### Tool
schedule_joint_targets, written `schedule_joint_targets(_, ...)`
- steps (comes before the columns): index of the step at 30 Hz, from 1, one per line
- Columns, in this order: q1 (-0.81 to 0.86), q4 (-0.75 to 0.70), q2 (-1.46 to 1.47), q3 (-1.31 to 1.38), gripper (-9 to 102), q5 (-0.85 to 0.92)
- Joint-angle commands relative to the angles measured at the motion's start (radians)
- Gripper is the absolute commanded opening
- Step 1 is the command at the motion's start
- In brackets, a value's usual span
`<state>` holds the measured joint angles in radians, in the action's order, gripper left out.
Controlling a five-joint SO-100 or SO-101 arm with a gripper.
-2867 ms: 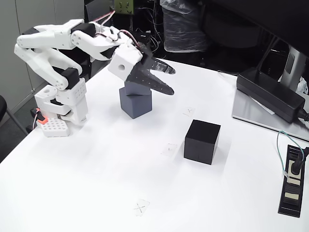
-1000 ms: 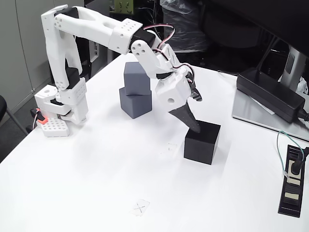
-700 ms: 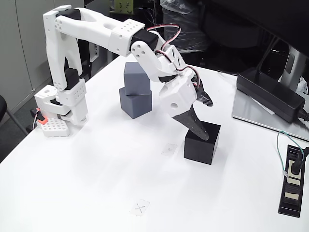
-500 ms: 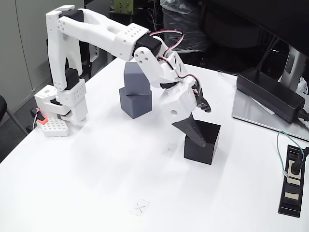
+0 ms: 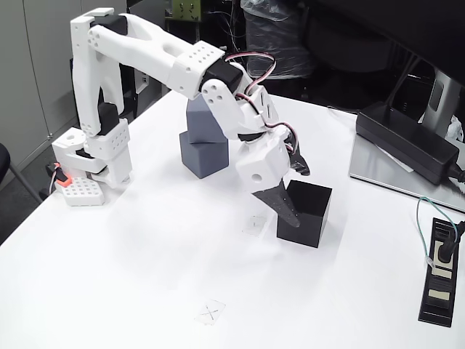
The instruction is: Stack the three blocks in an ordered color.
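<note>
A white table [image 5: 145,276] carries the white arm [image 5: 156,51], which reaches down over the black cube [image 5: 309,214] near the middle. Behind the arm, the slate-grey cube [image 5: 200,120] sits on the medium grey cube [image 5: 205,158]. The gripper [image 5: 294,196] has one dark finger [image 5: 285,207] against the black cube's left face, but it is open and not grasping.

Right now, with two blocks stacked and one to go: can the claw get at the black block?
Probably yes. The claw is already down at the black block, one finger on its near face, and nothing stands between them.
</note>
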<state>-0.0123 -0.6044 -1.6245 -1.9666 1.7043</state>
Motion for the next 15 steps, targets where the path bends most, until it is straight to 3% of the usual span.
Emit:
schedule_joint_targets(1,0.002,0.009,-0.006,-0.011,41,-0.006)
schedule_joint_targets(15,0.002,0.014,-0.006,-0.014,41,-0.006)
